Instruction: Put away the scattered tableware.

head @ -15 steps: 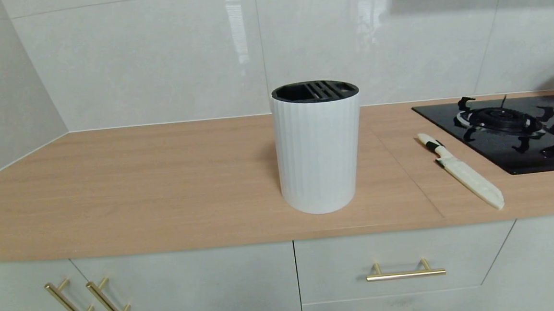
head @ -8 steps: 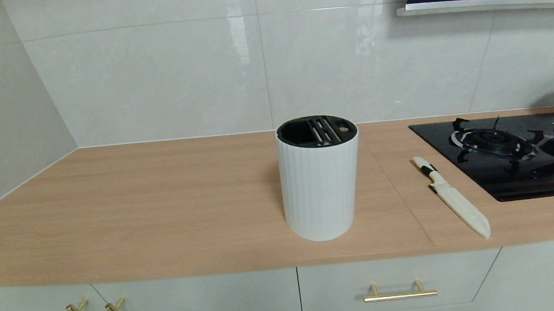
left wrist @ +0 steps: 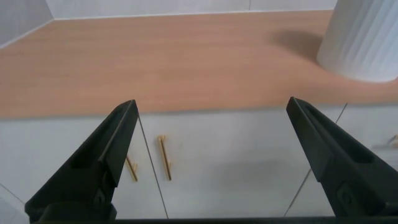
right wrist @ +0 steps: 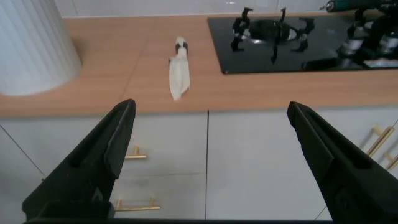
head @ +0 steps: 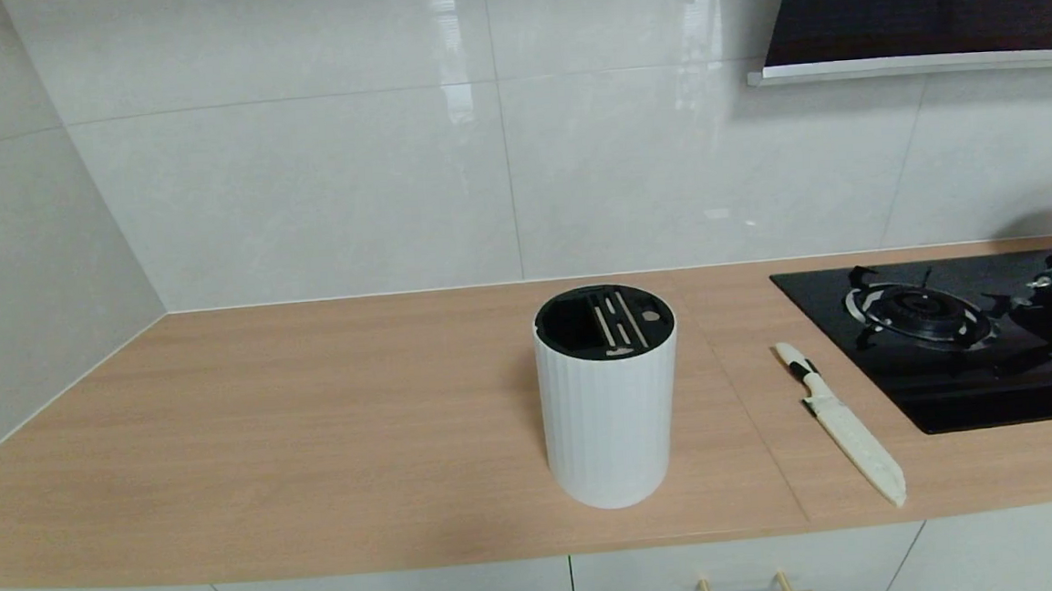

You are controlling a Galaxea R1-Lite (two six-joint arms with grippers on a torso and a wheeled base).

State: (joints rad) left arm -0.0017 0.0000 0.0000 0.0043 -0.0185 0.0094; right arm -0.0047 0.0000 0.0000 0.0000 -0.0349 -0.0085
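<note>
In the head view, a white, ribbed, cylindrical holder [head: 608,418] with a black slotted top stands near the front edge of the smooth wood-grain countertop [head: 314,418]. A pale knife [head: 840,422] lies flat between the holder and the glossy black hob [head: 951,370], its tip toward the front edge. The wood runs wide from the holder to the left corner.

In the left wrist view, the left gripper [left wrist: 211,162] hangs before the front edge, fingers spread wide and holding nothing.

In the right wrist view, the right gripper [right wrist: 211,162] is spread just as wide and also holds nothing. It faces the knife from below the front edge.
</note>
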